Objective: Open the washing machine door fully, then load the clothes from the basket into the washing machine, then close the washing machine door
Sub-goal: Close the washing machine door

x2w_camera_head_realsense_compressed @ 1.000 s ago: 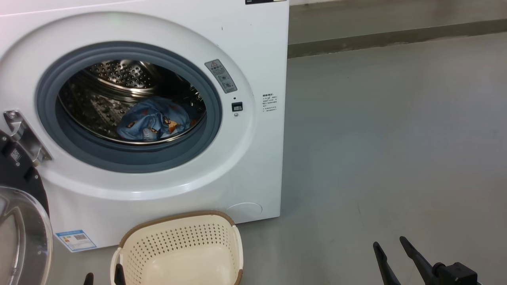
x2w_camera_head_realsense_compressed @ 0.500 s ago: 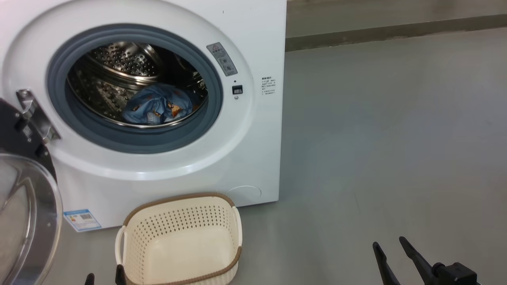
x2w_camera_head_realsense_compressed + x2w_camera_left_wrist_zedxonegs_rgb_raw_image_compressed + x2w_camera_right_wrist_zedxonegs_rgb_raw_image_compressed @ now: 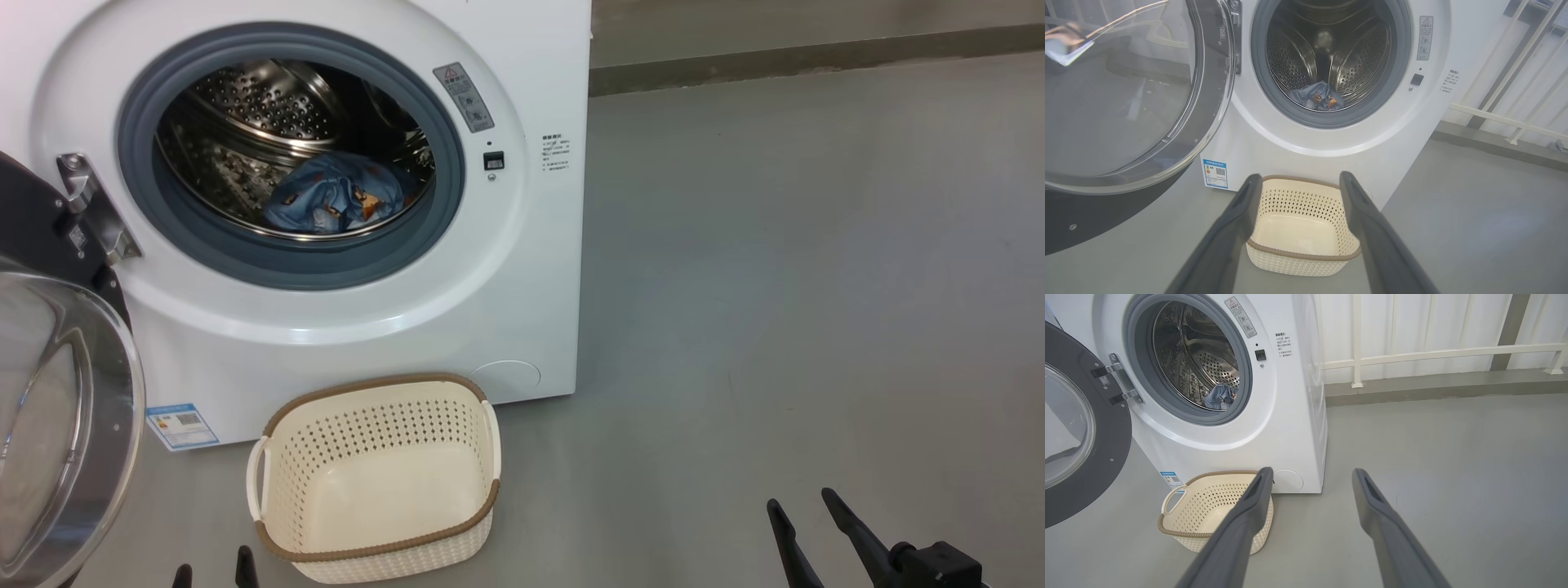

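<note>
door (image 3: pixel 49 384) open, clothes (image 3: pixel 335 200) in drum, basket (image 3: pixel 375 478) empty.

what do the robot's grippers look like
The left gripper and right gripper look alike: two long, slim, dark grey fingers, matte, tapering to rounded tips. In the head view the right one's fingers join a black boxy base.

The left gripper (image 3: pixel 212 570) is poking just its two dark tips into the head view's bottom edge, jaws spread wide, gripping nothing. The right gripper (image 3: pixel 802 501) is hovering low at the right, likewise parted and empty.
</note>
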`<state>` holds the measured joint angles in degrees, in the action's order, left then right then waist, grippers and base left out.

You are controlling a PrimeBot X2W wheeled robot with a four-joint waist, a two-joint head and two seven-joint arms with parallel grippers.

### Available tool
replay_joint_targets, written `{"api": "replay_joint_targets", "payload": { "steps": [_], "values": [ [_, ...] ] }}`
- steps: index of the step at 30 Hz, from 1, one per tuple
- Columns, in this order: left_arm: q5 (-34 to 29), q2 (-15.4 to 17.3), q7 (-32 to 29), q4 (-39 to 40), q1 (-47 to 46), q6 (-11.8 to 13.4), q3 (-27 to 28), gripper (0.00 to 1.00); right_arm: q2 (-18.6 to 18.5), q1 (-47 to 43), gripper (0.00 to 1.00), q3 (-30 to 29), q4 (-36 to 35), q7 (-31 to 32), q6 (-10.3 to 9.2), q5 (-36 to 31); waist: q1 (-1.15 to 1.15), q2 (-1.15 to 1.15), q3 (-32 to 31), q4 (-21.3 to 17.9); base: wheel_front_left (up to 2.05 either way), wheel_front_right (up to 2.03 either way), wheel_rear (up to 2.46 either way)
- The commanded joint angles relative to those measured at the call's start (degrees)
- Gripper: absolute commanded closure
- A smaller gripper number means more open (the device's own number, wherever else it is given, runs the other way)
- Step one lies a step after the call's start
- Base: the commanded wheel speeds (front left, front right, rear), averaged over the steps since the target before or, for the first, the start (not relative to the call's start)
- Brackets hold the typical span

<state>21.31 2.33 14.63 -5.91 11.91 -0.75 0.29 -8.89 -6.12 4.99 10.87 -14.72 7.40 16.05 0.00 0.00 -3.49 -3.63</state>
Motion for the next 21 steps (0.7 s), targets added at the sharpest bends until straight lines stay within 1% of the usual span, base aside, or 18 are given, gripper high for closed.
{"api": "replay_joint_targets", "payload": {
  "steps": [1, 8, 12, 17, 21],
  "values": [
    [-0.7, 0.5, 0.4, 1.3, -1.9, 0.2, 1.9, 0.0, -0.4, 0.8, 0.0, 1.5, -1.4, -0.3, 0.09, -0.6, 0.0, 0.0, 0.0, 0.1, 0.0, 0.0, 0.0],
    [-0.8, 0.5, 0.4, 1.7, -1.9, 0.0, 1.9, 0.0, -0.3, 0.9, 0.0, 1.3, -1.5, -0.3, 0.09, -0.7, 0.0, 0.0, 0.1, 0.5, 0.0, 0.0, 0.0],
    [-0.9, 0.5, 0.4, 2.0, -1.8, 0.1, 1.8, 0.0, -0.2, 1.2, 0.0, 1.3, -1.5, -0.3, 0.09, -0.8, 0.0, 0.0, 0.2, 1.5, 0.0, 0.0, 0.0],
    [-1.0, 0.5, 0.4, 2.5, -1.8, 0.2, 2.1, 0.0, -0.4, 1.6, 0.0, 1.7, -1.7, -0.3, 0.09, -0.8, 0.0, 0.0, 0.3, 3.9, 0.0, 0.0, 0.0],
    [-0.9, 0.5, 0.4, 2.8, -1.5, 0.4, 2.0, 0.0, -0.7, 2.1, 0.0, 2.3, -1.7, -0.3, 0.09, -0.8, 0.0, 0.0, 0.4, 6.8, 0.0, 0.0, 0.0]
  ]
}}
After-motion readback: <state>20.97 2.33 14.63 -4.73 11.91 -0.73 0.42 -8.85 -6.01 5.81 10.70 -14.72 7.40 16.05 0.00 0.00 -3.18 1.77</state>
